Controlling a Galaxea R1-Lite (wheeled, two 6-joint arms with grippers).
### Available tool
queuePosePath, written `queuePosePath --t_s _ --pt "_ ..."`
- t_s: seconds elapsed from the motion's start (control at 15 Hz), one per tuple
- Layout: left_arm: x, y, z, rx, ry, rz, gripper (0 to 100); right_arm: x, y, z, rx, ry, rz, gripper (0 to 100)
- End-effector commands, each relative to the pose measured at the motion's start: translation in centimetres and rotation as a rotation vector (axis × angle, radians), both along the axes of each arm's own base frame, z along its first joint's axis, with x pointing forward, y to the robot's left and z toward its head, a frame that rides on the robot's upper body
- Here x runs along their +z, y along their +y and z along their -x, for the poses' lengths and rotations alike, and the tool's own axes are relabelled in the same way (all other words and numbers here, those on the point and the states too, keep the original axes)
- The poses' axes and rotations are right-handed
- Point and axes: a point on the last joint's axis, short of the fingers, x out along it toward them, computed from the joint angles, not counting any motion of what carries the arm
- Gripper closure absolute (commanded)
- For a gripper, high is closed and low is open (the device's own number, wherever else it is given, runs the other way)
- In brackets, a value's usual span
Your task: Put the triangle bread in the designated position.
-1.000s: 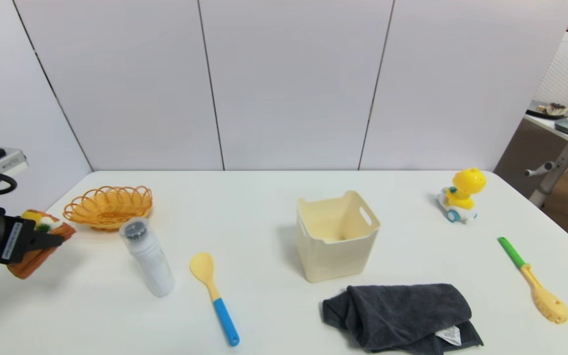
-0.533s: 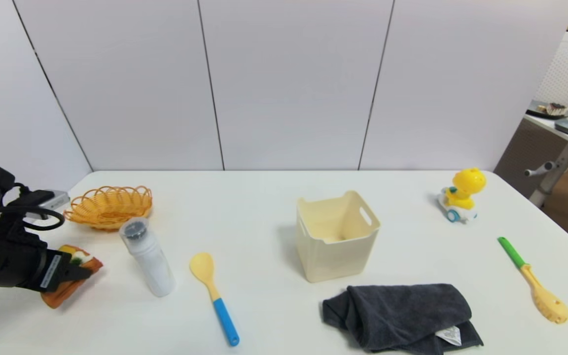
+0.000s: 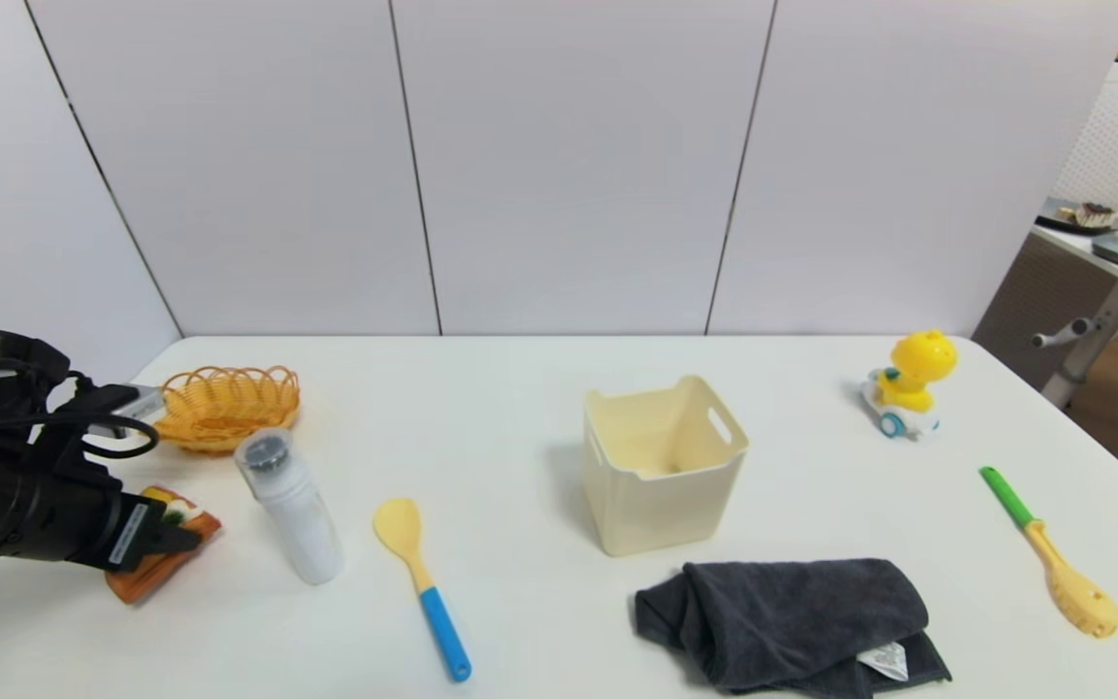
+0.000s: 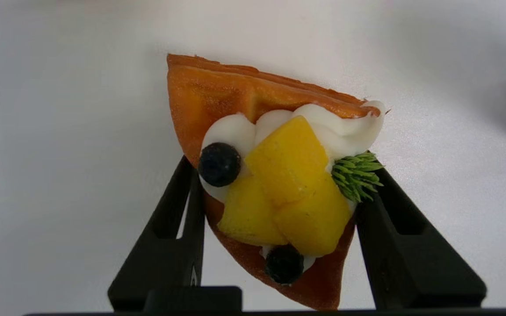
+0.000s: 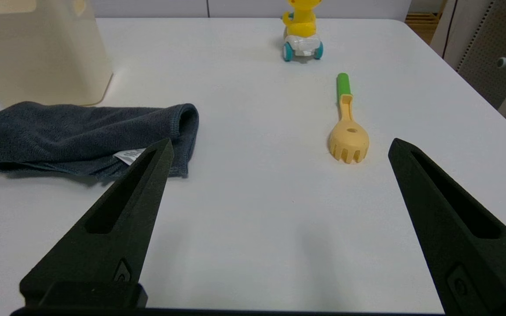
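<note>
Orange-brown wedge-shaped triangle bread [image 3: 169, 549] topped with cream and fruit is sitting at lower left of the head view, clamped between the left gripper [image 4: 279, 175] fingers [image 4: 178, 228]. The right gripper [image 5: 279, 149] is holding its fingers apart.

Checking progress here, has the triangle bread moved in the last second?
Yes. Held by the left end effector, the triangle bread went down and rightward, nearer the white bottle.
</note>
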Motion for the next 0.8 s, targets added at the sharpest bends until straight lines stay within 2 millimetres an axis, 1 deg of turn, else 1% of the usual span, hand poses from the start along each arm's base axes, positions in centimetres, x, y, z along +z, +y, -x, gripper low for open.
queuePosePath --t_s 0.07,0.2,0.33,0.47,0.67,0.73,0.8 --pt "0.2 0.0 -0.1 -0.002 -0.008 -0.002 0 0.0 0.0 0.0 0.000 0.002 0.000 0" --pt "0.8 0.0 -0.1 -0.002 -0.044 -0.009 0 0.0 0.0 0.0 0.000 0.002 0.000 0" --pt "2.3 -0.1 0.1 -0.004 -0.112 -0.018 0 0.0 0.0 0.0 0.001 0.002 0.001 0" --pt "5.5 -0.1 0.5 -0.004 -0.237 -0.039 0 0.0 0.0 0.0 0.000 0.002 0.001 0" --pt "11.2 -0.3 1.3 -0.006 -0.443 -0.078 0 0.0 0.0 0.0 0.000 0.002 0.000 0" --pt "13.8 -0.5 2.2 -0.008 -0.544 -0.096 0 0.0 0.0 0.0 0.000 0.002 0.001 0" --pt "15.9 -0.9 2.9 -0.019 -0.624 -0.106 0 0.0 0.0 0.0 0.000 0.002 0.000 0"
